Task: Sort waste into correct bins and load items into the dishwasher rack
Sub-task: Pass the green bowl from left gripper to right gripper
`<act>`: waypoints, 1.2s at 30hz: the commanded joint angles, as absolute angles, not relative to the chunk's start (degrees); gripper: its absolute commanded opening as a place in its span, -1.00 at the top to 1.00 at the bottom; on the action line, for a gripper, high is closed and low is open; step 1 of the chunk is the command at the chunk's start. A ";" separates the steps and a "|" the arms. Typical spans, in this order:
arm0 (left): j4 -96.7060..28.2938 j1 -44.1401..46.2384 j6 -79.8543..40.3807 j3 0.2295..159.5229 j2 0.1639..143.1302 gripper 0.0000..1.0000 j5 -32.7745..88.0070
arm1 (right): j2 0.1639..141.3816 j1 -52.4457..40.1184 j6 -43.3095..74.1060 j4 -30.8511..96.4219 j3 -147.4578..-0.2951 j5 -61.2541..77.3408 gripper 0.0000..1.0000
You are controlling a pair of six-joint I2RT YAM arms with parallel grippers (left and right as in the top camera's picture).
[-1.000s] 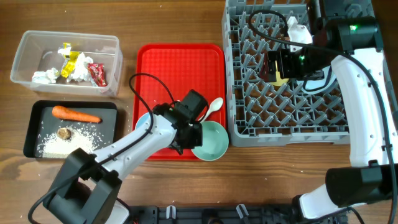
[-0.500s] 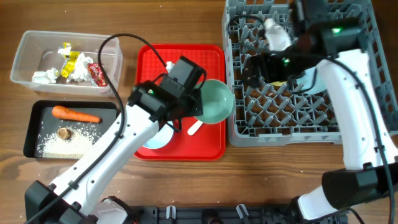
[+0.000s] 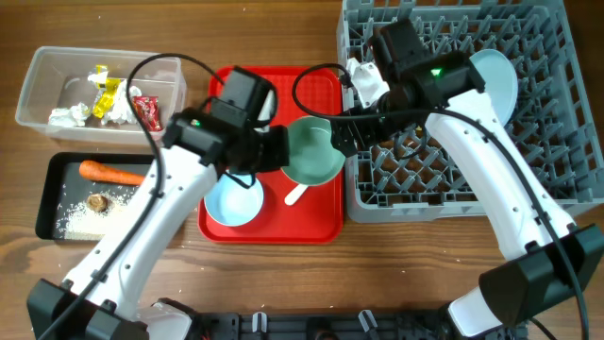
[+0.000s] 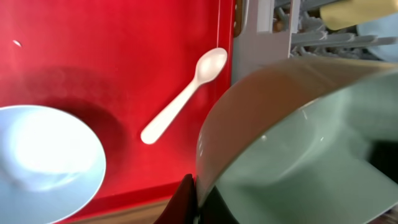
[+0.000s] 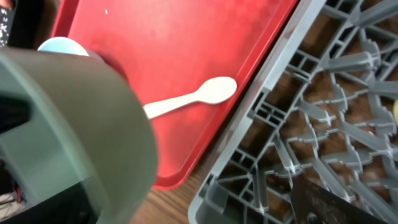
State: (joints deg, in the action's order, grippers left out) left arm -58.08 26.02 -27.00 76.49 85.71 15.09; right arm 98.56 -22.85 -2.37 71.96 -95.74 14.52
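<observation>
L gripper (image 3: pixel 281 151) clamped on teal bowl (image 3: pixel 316 151) rim, bowl tilted above red tray (image 3: pixel 321 80). R gripper (image 3: pixel 351 132) at bowl's other edge; it's open.

The left arm (image 3: pixel 156 222) and right arm (image 3: pixel 491 184) have rounded white links with black joint housings. Thin black cables (image 3: pixel 159 57) loop off them. A green light (image 3: pixel 436 72) glows beside the grey rack (image 3: pixel 557 142).

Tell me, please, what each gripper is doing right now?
Left gripper: closed on the rim of the green bowl.
Right gripper: appears open, holding nothing.
</observation>
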 commanded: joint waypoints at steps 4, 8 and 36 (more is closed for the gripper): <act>-59.96 21.06 -24.18 78.04 85.38 0.92 23.88 | 98.45 -23.05 -0.99 67.29 -91.02 16.34 -0.87; -59.79 22.09 -24.18 78.04 85.38 0.92 25.32 | 98.45 -23.05 -1.04 66.37 -90.28 16.34 -0.46; -57.89 30.52 -25.06 78.02 88.38 0.92 22.41 | 98.39 -23.03 -1.23 62.63 -91.18 8.71 0.26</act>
